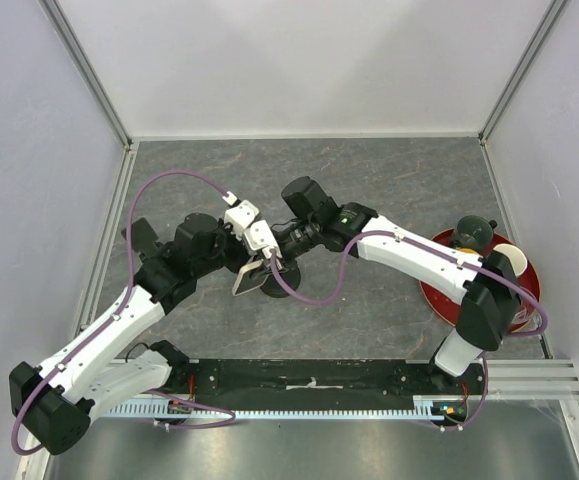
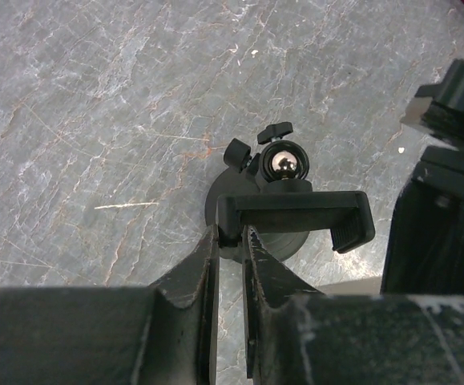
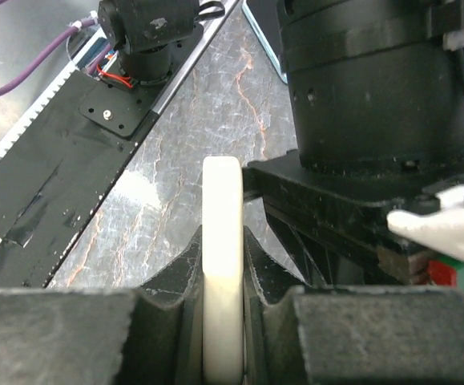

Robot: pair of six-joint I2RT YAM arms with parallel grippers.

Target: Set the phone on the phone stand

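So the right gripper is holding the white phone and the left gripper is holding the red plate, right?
One bit is wrong. The left gripper is pinching the black clamp of the phone stand instead, which the left wrist view shows. The rest is right: the right gripper is holding the white phone.

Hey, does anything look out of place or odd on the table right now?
Nothing looks spilled or broken. The phone is held tilted in the right gripper, not yet in the phone stand, whose clamp the left gripper pinches.
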